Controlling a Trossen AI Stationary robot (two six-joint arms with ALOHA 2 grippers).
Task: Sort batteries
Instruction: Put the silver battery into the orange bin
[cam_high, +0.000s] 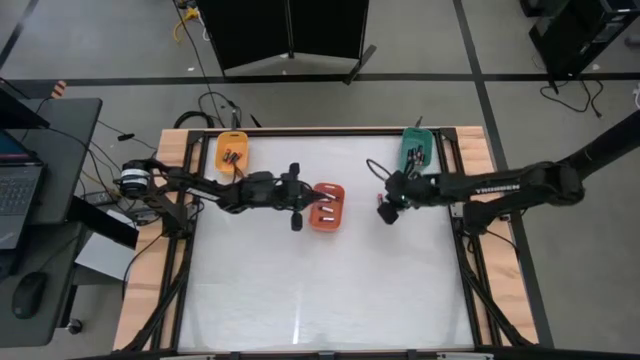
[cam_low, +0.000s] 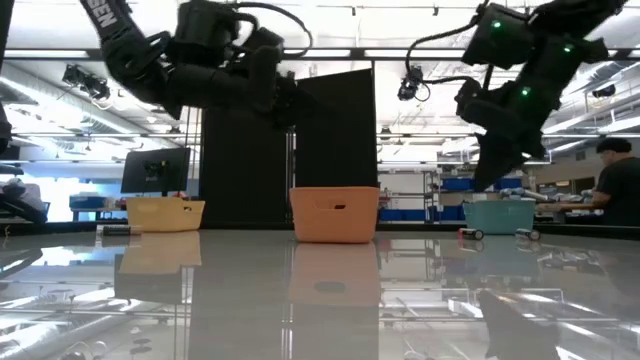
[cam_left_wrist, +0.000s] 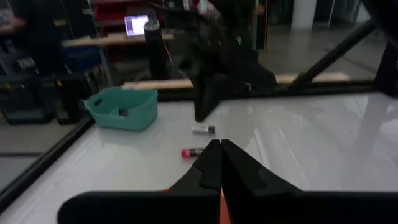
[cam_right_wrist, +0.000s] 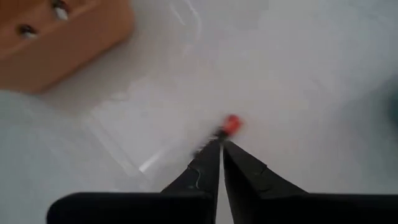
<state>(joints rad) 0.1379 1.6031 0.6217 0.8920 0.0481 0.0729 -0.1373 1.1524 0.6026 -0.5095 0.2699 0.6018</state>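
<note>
Left gripper (cam_left_wrist: 220, 163) shut, empty, above the red-orange tray (cam_high: 327, 207) mid-counter; right gripper (cam_right_wrist: 221, 155) nearly shut, above a red-ended battery (cam_right_wrist: 227, 127) without touching it.

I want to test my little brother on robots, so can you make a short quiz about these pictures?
1. True or false: the left tool is shut.
2. How many trays stand on the table?
3. Where does the red battery lie? A: in a tray. B: on the table. C: on the floor.

Key:
1. True.
2. Three: the orange tray, the red-orange tray and the teal tray.
3. B.
</note>
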